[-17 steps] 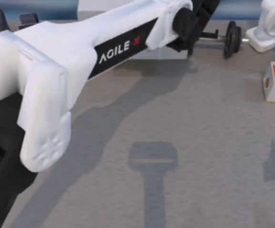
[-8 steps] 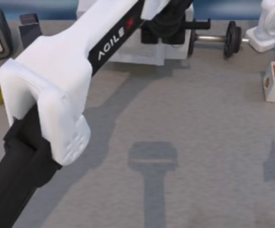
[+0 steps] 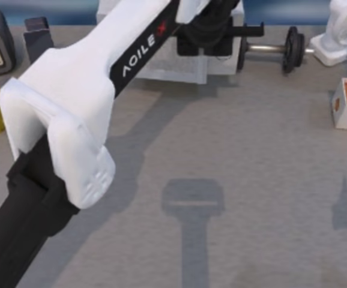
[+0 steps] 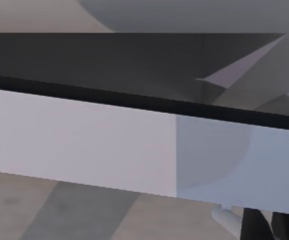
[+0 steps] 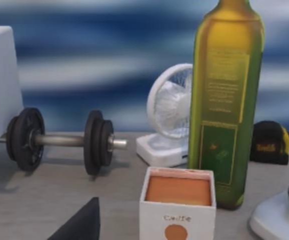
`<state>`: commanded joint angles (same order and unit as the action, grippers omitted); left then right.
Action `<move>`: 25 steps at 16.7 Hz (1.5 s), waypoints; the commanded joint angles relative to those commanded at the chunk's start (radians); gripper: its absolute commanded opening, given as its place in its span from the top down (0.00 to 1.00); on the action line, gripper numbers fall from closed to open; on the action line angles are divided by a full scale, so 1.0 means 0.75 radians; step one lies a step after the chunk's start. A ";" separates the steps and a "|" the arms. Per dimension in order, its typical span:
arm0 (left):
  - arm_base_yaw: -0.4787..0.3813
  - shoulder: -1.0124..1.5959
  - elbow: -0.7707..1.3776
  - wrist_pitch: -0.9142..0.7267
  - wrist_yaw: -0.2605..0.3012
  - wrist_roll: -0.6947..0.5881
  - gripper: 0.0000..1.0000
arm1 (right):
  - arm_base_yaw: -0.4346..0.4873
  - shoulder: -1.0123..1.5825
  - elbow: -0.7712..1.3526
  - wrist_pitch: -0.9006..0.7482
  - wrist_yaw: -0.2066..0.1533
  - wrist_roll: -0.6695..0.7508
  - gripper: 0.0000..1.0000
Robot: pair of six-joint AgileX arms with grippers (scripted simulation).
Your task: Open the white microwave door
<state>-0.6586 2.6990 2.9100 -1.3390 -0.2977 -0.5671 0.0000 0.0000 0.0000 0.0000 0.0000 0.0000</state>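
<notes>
Left claw [image 3: 212,27] sits right at the white microwave [image 3: 179,63] at the desk's [image 3: 251,150] far edge, jaws unreadable behind the arm, and with the white microwave door hidden, a slipped hold could shove the whole box backward.

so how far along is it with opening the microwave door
Done: the left arm has reached across to the white microwave at the table's back. In hand: its gripper sits against the microwave's front, grip hidden. Left: the rest of the swing; no view shows the door clearly, so how far open is unclear. Right arm not in the top view.
</notes>
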 joint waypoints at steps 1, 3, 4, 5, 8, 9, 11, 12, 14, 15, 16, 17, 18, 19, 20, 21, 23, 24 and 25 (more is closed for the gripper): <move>0.000 0.000 0.000 0.000 0.000 0.000 1.00 | 0.000 0.000 0.000 0.000 0.000 0.000 0.00; 0.000 0.000 0.000 0.000 0.000 0.000 1.00 | 0.000 0.000 0.000 0.000 0.000 0.000 0.00; 0.000 0.000 0.000 0.000 0.000 0.000 1.00 | 0.000 0.000 0.000 0.000 0.000 0.000 0.00; 0.000 0.000 0.000 0.000 0.000 0.000 1.00 | 0.000 0.000 0.000 0.000 0.000 0.000 0.00; 0.000 0.000 0.000 0.000 0.000 0.000 1.00 | 0.000 0.000 0.000 0.000 0.000 0.000 0.00; 0.000 0.000 0.000 0.000 0.000 0.000 1.00 | 0.000 0.000 0.000 0.000 0.000 0.000 0.00; 0.000 0.000 0.000 0.000 0.000 0.000 1.00 | 0.000 0.000 0.000 0.000 0.000 0.000 0.00; 0.000 0.000 0.000 0.000 0.000 0.000 1.00 | 0.000 0.000 0.000 0.000 0.000 0.000 0.00; 0.000 0.000 0.000 0.000 0.000 0.000 1.00 | 0.000 0.000 0.000 0.000 0.000 0.000 0.00; 0.000 0.000 0.000 0.000 0.000 0.000 1.00 | 0.000 0.000 0.000 0.000 0.000 0.000 0.00; 0.000 0.000 0.000 0.000 0.000 0.000 1.00 | 0.000 0.000 0.000 0.000 0.000 0.000 0.00; 0.000 0.000 0.000 0.000 0.000 0.000 1.00 | 0.000 0.000 0.000 0.000 0.000 0.000 0.00; 0.000 0.000 0.000 0.000 0.000 0.000 1.00 | 0.000 0.000 0.000 0.000 0.000 0.000 0.00; 0.000 0.000 0.000 0.000 0.000 0.000 1.00 | 0.000 0.000 0.000 0.000 0.000 0.000 0.00; 0.000 0.000 0.000 0.000 0.000 0.000 1.00 | 0.000 0.000 0.000 0.000 0.000 0.000 0.00; -0.012 0.016 -0.003 0.001 0.005 -0.004 1.00 | 0.000 0.000 0.000 0.000 0.000 0.000 0.00; -0.011 0.000 -0.023 0.017 0.005 0.001 1.00 | 0.000 0.000 0.000 0.000 0.000 0.000 0.00; -0.009 -0.022 -0.055 0.037 0.005 0.008 1.00 | 0.000 0.000 0.000 0.000 0.000 0.000 0.00; -0.006 -0.051 -0.100 0.064 0.007 0.017 1.00 | 0.000 0.000 0.000 0.000 0.000 0.000 0.00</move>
<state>-0.6631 2.6609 2.8350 -1.2913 -0.2924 -0.5540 0.0000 0.0000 0.0000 0.0000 0.0000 0.0000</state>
